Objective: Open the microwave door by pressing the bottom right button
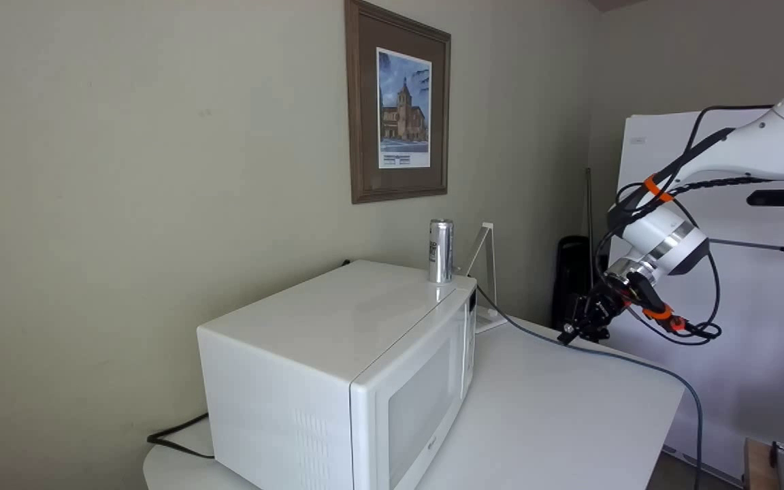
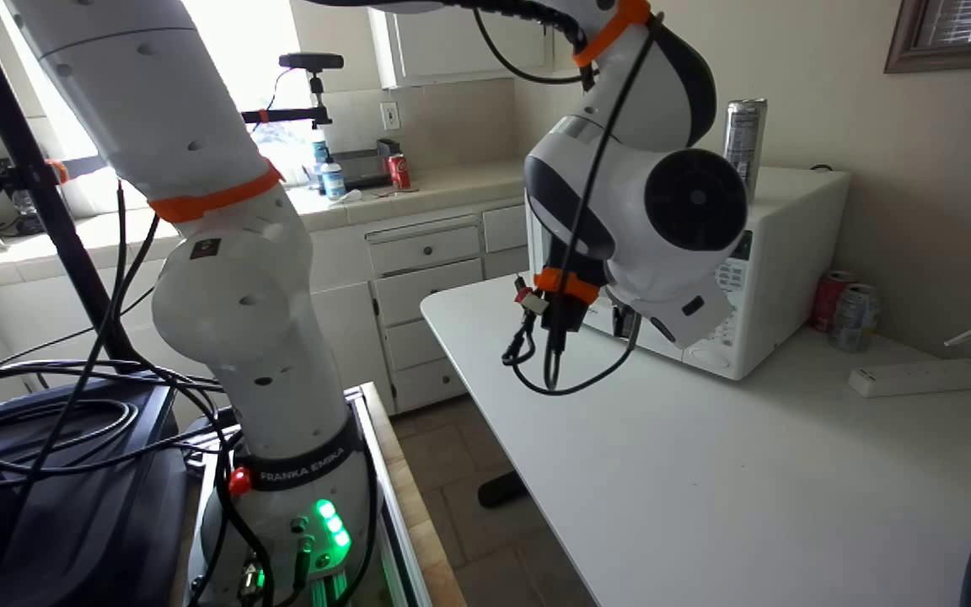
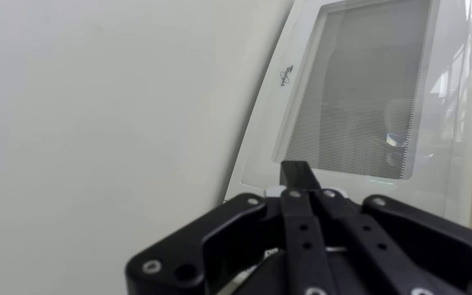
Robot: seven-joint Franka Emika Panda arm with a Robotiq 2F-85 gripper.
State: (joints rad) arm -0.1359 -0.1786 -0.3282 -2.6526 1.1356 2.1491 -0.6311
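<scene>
— Where's the microwave (image 1: 317,327), and how will it handle?
— On the table (image 1: 548,415), its door (image 1: 426,401) closed; probably heavy and stiff, and too slick-sided to grip well
— And the gripper (image 3: 305,180)?
— Above the table, its fingers (image 3: 296,209) together, nothing seen between them; that suits pushing firmly, low on the control panel (image 2: 734,276). Once released, the door should swing out lightly, best drawn by its panel-side edge
</scene>
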